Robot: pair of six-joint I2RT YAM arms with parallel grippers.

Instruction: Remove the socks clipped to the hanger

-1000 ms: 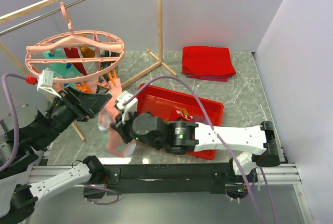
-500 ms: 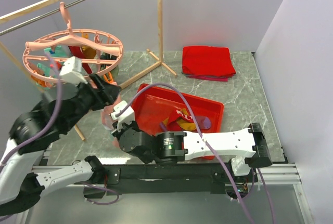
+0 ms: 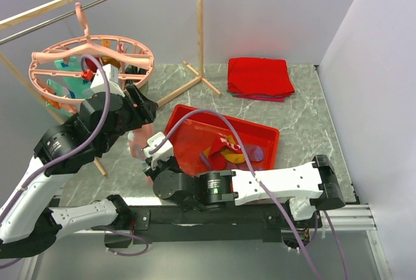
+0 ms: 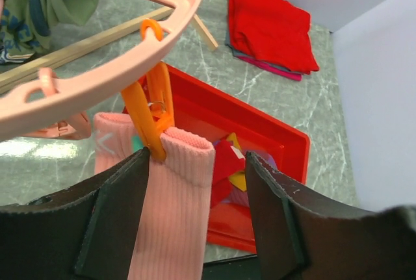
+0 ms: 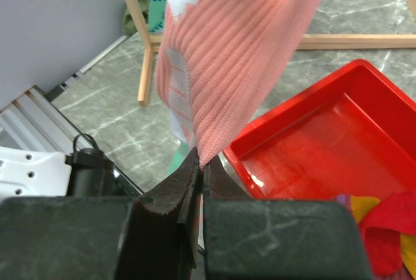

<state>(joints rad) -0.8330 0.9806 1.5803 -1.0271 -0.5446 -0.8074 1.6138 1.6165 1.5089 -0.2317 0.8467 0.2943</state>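
The round pink hanger (image 3: 91, 65) hangs from the rack bar with several socks (image 3: 71, 78) clipped under it. A pink sock (image 4: 175, 208) hangs from an orange clip (image 4: 146, 124) on the hanger's ring (image 4: 130, 52). My left gripper (image 4: 195, 208) is open, one finger on each side of this sock's cuff, just below the clip; it also shows in the top view (image 3: 143, 110). My right gripper (image 5: 203, 163) is shut on the pink sock's (image 5: 240, 52) lower end, low beside the tray; it shows in the top view (image 3: 149, 162) too.
A red tray (image 3: 263, 138) holds several loose socks (image 3: 231, 150) right of the hanger. A folded red cloth (image 3: 260, 77) lies at the back. The wooden rack's post (image 3: 200, 26) and feet (image 3: 188, 78) stand behind the tray. Grey walls close in left and right.
My left arm has lowered and swung right, bringing its open gripper to the orange clip. My right gripper stays shut on the pink sock, shifted slightly right and nearer.
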